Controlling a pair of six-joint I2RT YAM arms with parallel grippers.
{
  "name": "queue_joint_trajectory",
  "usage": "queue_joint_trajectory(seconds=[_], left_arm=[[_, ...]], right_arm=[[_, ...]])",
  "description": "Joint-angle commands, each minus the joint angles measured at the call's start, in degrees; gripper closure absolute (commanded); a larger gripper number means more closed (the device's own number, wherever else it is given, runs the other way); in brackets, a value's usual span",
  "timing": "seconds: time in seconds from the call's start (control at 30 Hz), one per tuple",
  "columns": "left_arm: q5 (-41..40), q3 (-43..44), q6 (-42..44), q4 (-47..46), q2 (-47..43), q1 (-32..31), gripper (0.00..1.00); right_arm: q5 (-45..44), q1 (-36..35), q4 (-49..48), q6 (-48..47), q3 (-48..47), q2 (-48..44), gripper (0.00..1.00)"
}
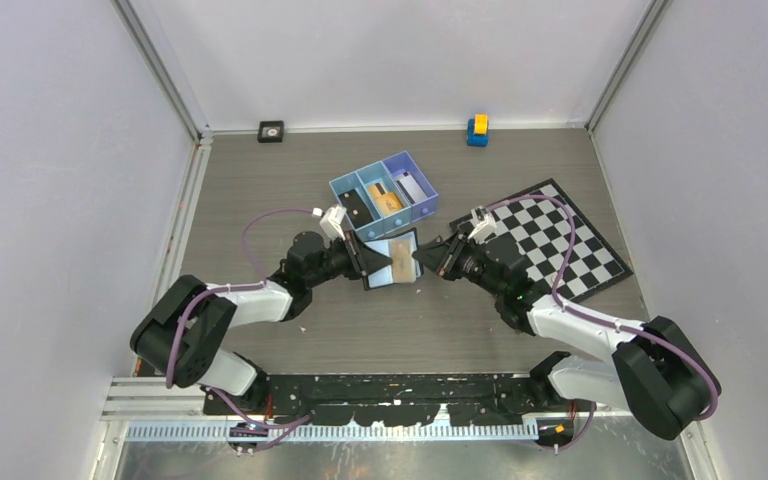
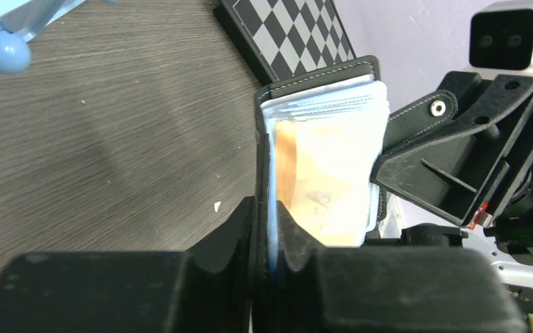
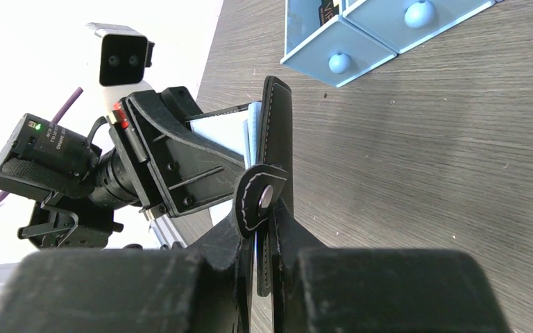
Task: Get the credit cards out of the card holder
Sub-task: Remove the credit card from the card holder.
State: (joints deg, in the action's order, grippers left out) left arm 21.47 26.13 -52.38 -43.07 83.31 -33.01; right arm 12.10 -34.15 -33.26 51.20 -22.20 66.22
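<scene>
The black card holder (image 1: 392,258) hangs open above the table, stretched between both grippers, its pale bluish inside facing up. My left gripper (image 1: 365,262) is shut on its left flap (image 2: 267,208). My right gripper (image 1: 422,257) is shut on the right flap beside the strap tab (image 3: 257,198). An orange-edged credit card (image 2: 286,159) and a pale one (image 2: 333,180) sit in the inside pockets. In the right wrist view the holder (image 3: 280,132) is edge-on, so its cards are hidden.
The blue three-compartment tray (image 1: 415,213) stands just behind the holder, an orange-gold card (image 1: 390,200) in its middle compartment. A chequered board (image 1: 550,235) lies to the right. A yellow-and-blue block (image 1: 477,130) and a small black square (image 1: 271,131) sit by the back wall.
</scene>
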Motion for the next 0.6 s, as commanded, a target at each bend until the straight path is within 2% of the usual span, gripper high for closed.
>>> queue_joint_trajectory(seconds=[0.0, 0.07, 0.23, 0.57], left_arm=[[1.0, 1.9, 1.2, -3.0, -1.2, -0.3, 0.94], [0.7, 2.2, 2.2, -1.3, -2.4, -0.2, 1.0], [0.3, 2.1, 3.5, 0.7, -5.5, -0.2, 1.0], [-1.2, 0.9, 3.3, 2.5, -10.1, 0.4, 1.0]], right_arm=[[1.9, 0.1, -4.4, 0.0, -1.5, 0.1, 1.0], [3.3, 0.1, -3.5, -0.5, -2.7, 1.3, 0.97], [3.7, 0.1, -2.3, -1.4, -3.7, 2.5, 0.85], [6.3, 0.1, -9.3, 0.2, -1.6, 2.2, 0.83]])
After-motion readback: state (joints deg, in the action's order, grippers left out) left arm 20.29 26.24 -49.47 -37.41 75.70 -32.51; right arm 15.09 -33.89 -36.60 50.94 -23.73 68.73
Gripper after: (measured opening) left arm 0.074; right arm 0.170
